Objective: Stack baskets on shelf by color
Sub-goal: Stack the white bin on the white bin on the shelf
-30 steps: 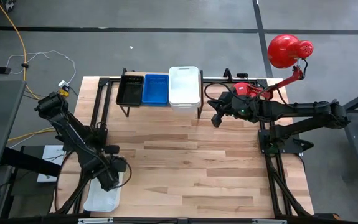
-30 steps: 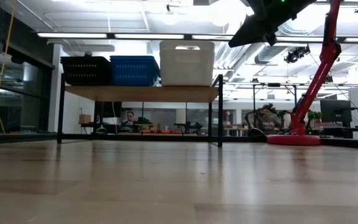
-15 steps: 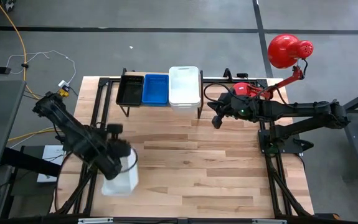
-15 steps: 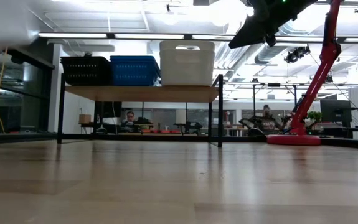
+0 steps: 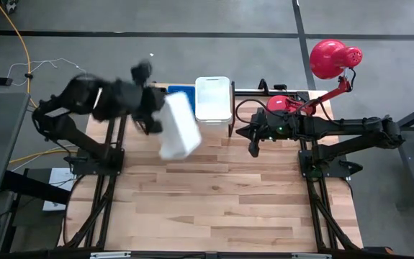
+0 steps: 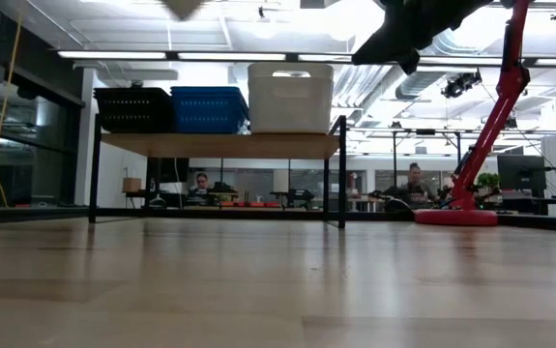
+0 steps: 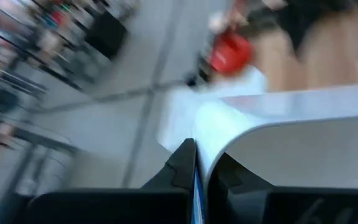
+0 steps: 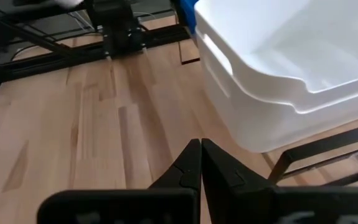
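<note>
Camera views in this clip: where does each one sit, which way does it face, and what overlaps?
High: overhead, straight down; both arms, left gripper carrying a white basket.
Low: table height, level toward the shelf; right arm above.
Left wrist: past shut fingers clamping that basket's rim.
Right wrist: past shut fingers toward the stacked white baskets.
Shared: stacked white baskets, high and low.
</note>
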You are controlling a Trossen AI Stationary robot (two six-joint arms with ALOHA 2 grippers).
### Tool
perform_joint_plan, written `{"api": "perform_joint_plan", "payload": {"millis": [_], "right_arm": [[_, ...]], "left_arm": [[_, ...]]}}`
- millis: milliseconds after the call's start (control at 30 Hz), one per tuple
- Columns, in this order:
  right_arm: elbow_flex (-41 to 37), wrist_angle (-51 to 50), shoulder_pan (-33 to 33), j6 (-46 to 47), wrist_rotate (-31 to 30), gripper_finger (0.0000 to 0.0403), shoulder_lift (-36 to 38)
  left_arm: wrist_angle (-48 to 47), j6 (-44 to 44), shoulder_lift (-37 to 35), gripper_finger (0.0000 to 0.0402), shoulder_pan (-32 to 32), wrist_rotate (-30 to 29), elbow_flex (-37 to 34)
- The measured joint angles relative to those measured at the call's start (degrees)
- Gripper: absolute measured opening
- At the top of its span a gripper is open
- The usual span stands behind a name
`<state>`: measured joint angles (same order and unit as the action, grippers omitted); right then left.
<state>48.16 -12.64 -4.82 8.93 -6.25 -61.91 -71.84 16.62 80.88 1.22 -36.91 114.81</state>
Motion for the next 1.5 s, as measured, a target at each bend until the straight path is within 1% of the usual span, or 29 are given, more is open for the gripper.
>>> {"api": "perform_joint_plan", "payload": {"millis": [100,167,200,267,367,467,533,667,767,900,1100,1333,1400,1500], "right_arm": [[0.0,0.0,0.0,0.0,0.2,0.0000,0.0],[0.0,0.0,0.0,0.4,0.3,0.0000,0.0],[0.0,0.0,0.0,1.0,0.3,0.0000,0.0],[0.0,0.0,0.0,1.4,0.3,0.0000,0.0],[0.0,0.0,0.0,1.5,0.2,0.0000,0.0],[0.0,0.0,0.0,1.5,0.1,0.0000,0.0],[0.0,0.0,0.0,1.5,0.1,0.0000,0.0],[0.0,0.0,0.0,2.8,-1.4,0.0000,0.0],[0.0,-0.2,0.0,2.8,-2.3,0.0000,0.0],[0.0,-0.4,0.0,3.0,-2.3,0.0000,0.0],[0.0,-0.4,0.0,3.0,-2.5,0.0000,0.0],[0.0,-0.4,0.0,2.8,-2.5,0.0000,0.0],[0.0,-0.5,0.0,2.7,-2.5,0.0000,0.0],[0.0,-0.5,0.0,2.8,-2.5,0.0000,0.0]], "left_arm": [[10.9,9.1,0.6,0.0000,7.0,3.2,0.5],[17.4,12.6,1.7,0.0000,11.0,5.7,0.5],[19.2,13.7,2.4,0.0000,13.1,7.1,0.5],[22.0,16.1,3.8,0.0000,16.7,9.8,0.5],[24.1,18.3,6.3,0.0000,20.9,12.1,0.5],[25.2,20.5,9.2,0.0000,24.1,13.9,0.5],[25.3,21.7,11.3,0.0000,25.5,16.4,1.3],[24.0,22.5,15.4,0.0000,27.4,22.0,6.5],[21.2,24.0,18.5,0.0000,28.0,22.9,10.2],[18.2,25.5,21.9,0.0000,28.1,22.8,12.9],[17.7,26.7,23.6,0.0000,28.0,22.6,13.2],[17.6,27.1,23.6,0.0000,27.6,22.0,13.1],[17.6,27.4,23.6,0.0004,27.5,21.3,13.1],[17.6,28.2,23.6,0.0020,27.5,21.2,13.1]]}}
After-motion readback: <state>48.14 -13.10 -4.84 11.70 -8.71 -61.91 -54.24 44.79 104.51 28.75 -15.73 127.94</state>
